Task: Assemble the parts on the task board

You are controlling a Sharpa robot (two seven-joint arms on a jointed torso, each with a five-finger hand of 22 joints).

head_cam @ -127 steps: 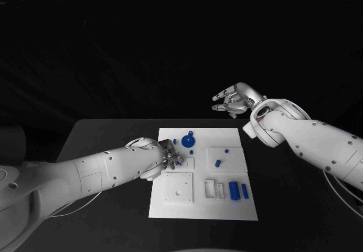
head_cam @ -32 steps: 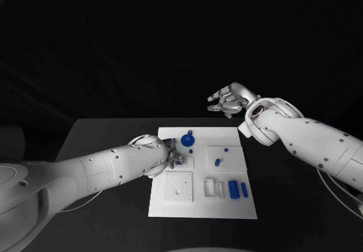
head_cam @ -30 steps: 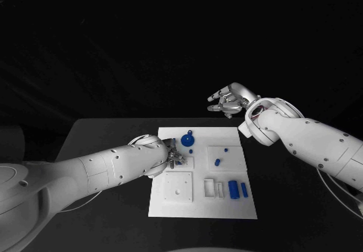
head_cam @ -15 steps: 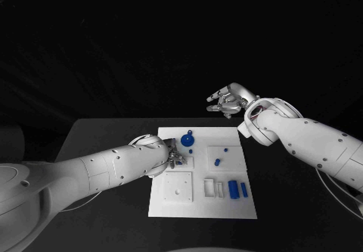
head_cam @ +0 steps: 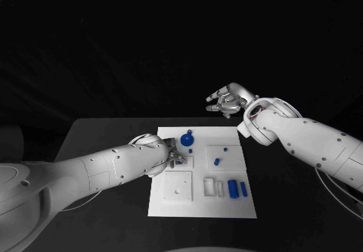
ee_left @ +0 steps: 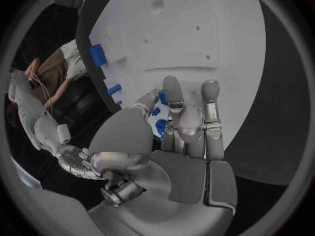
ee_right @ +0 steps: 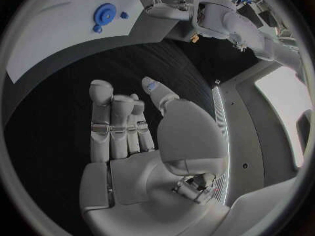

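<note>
Left hand (head_cam: pixel 174 156) fingers (ee_left: pixel 172 97) curled over board (head_cam: pixel 181 205), hold unclear | right hand (head_cam: pixel 227 102) loosely apart, empty | blue pieces (head_cam: pixel 234 189) look light, rigid; pinch by sides.

The flat rectangular task board (head_cam: pixel 198 202) was white, on a matte black table (head_cam: pixel 106 136). The small plastic parts, among them a round disc (head_cam: pixel 187 140), were blue. Both metal hands (head_cam: pixel 226 102) (head_cam: pixel 174 156) were silver, on white arms.

Left hand (head_cam: pixel 173 156) low, fingers bent downward, arm reaching in; right hand (head_cam: pixel 227 101) raised, empty, fingers apart and loosely curled.
</note>
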